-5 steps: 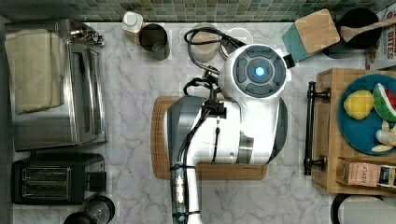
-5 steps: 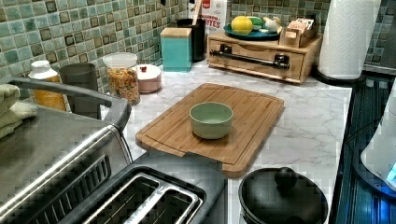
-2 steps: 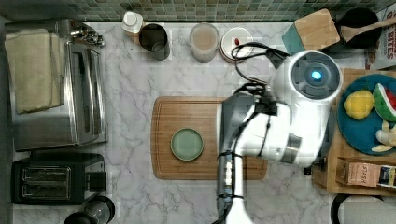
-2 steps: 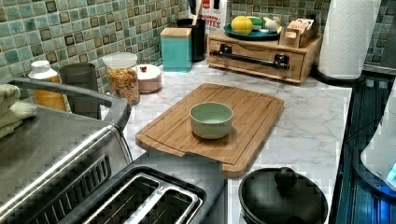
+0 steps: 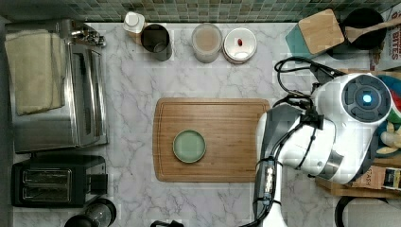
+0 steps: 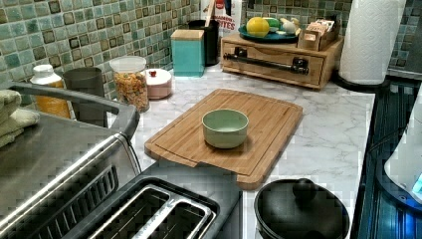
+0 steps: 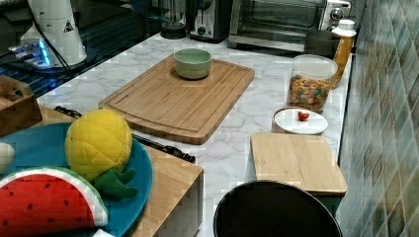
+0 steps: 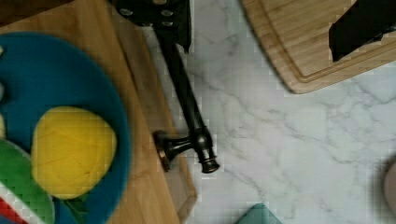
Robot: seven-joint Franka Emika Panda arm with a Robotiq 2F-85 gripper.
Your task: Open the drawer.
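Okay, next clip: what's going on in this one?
A robot arm is positioned over the drawer at the top view's right end of the marble counter. The wrist view looks down on the drawer's black bar handle, with one end effector finger right at the bar and the other finger out over the cutting board. In the left view the drawer front looks flush with its box, so closed. A green bowl sits on the cutting board.
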